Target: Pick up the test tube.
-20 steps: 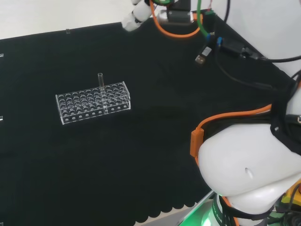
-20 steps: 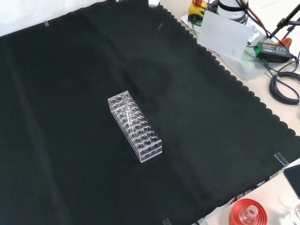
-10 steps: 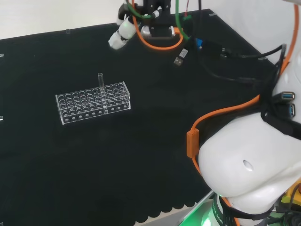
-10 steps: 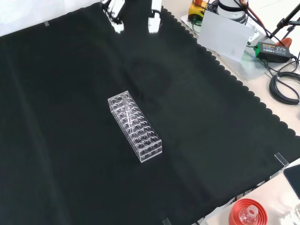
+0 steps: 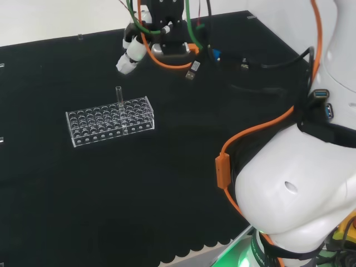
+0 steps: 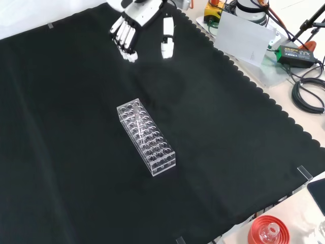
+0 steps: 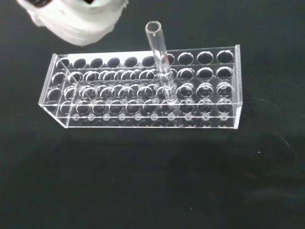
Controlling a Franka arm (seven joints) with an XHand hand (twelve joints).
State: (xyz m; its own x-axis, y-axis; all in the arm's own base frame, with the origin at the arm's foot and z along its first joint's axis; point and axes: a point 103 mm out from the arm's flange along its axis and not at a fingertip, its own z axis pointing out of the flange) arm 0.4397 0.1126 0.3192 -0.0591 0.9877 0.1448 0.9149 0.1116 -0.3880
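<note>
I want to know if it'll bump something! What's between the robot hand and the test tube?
Nothing. In the front view only bare black cloth lies between the robot hand and the test tube, which stands in its clear rack.

Between the hand [image 6: 133, 23] and the rack [image 6: 146, 137] lies bare black cloth [image 6: 76, 101], with nothing standing on it, so the way from the fingers to the rack is open. The tube [image 5: 118, 96] rises alone above the rack's top, in a hole of the row on the hand's side; the other holes around it look empty, leaving free room on every side of its upper part. In the front view the hand hangs over the cloth near its far edge, fingers bent and thumb spread apart. Beyond the cloth's scalloped edge, well apart from the hand, lie cables [image 6: 304, 96] and a red stand [image 6: 268, 230].
</note>
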